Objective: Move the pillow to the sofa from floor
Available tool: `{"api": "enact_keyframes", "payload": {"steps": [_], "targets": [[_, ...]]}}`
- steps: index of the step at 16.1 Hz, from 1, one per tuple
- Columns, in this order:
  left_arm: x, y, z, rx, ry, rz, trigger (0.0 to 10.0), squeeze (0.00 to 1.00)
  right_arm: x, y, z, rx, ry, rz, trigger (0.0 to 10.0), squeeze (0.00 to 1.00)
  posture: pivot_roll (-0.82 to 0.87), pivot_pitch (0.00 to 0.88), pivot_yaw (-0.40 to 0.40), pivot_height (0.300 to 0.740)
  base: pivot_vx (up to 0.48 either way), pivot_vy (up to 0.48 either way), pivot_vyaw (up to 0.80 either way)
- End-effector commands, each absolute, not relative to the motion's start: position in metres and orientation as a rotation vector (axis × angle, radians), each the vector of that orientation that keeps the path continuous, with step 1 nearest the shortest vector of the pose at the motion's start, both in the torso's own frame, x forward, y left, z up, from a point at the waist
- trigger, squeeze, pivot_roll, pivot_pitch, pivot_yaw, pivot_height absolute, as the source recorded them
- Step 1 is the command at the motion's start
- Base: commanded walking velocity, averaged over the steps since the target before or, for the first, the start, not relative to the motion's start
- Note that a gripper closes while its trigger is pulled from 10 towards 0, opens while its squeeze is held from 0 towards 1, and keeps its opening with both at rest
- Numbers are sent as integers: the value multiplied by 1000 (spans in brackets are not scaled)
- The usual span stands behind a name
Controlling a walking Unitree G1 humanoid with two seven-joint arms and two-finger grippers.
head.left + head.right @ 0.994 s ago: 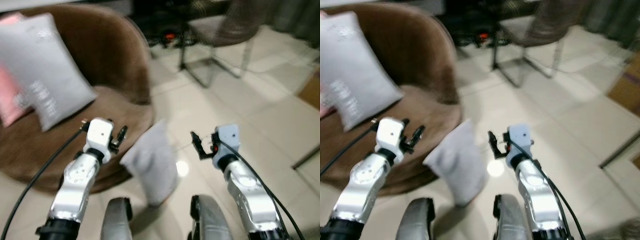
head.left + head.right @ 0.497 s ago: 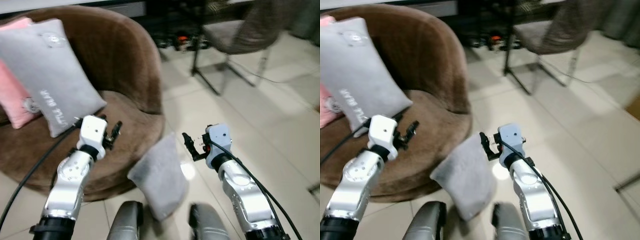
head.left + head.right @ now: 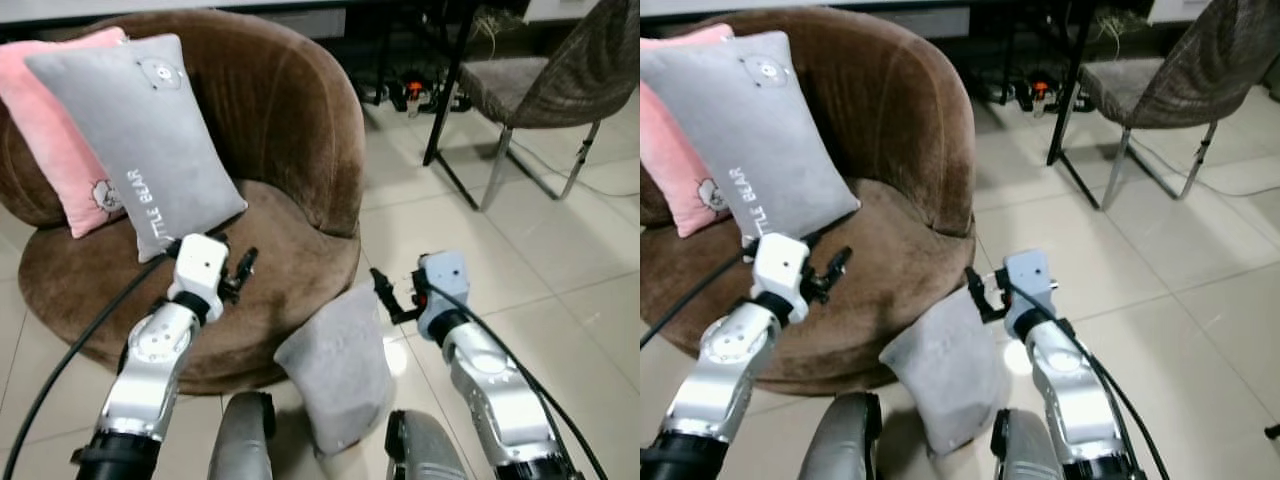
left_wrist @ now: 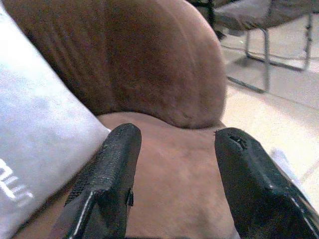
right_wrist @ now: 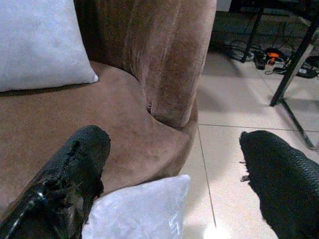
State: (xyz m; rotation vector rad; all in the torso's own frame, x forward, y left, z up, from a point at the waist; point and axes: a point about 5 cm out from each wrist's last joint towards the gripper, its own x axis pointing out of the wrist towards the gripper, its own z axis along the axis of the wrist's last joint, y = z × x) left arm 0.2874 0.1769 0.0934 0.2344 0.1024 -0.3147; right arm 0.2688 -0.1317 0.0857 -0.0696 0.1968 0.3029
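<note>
Camera has swung and steadied since a second ago: the sofa sits more central now and the blur is gone. Both arms read differently relative to the pillow.

Right claw point(image 3: 384, 293) hangs empty, fingers wide apart, just above and beside the top corner of the grey floor pillow point(image 3: 338, 367). In the right wrist view the pillow's corner point(image 5: 139, 207) sits low between the two fingers point(image 5: 75, 169). Left claw point(image 3: 238, 272) is also parted and empty, hovering over the front of the seat of the brown sofa point(image 3: 290, 120), pillow down to its right.

Pillow stands on edge on the floor, leaning on the sofa base, long axis tilted upright. Right arm is nearer, I judge. Both forearms reach forward, bent at the elbow.

Grey bear cushion point(image 3: 135, 140) and pink cushion point(image 3: 55, 120) are already on the sofa.
</note>
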Motion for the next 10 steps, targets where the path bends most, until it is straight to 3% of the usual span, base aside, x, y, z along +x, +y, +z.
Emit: {"api": "enact_keyframes", "payload": {"steps": [1, 6, 7, 8, 10], "targets": [[292, 173, 86, 252, 135, -356, 10000, 165, 268, -135, 89, -67, 187, 305, 10000, 0, -3, 0, 7, 565, 0, 0, 0], [306, 167, 58, 263, 256, -463, 10000, 176, 266, -141, 90, -154, 206, 367, 10000, 0, -31, 0, -9, 550, 0, 0, 0], [315, 163, 57, 216, 271, -491, 10000, 424, 264, -144, 94, -184, 210, 408, 10000, 0, -65, 0, -10, 550, 0, 0, 0], [319, 160, 55, 199, 289, -505, 10000, 1000, 264, -145, 95, -200, 213, 431, 10000, 0, -70, 0, -10, 550, 0, 0, 0], [322, 155, 50, 208, 325, -544, 10000, 1000, 259, -146, 99, -210, 212, 505, 10000, 0, -109, 0, 5, 550, 0, 0, 0]]}}
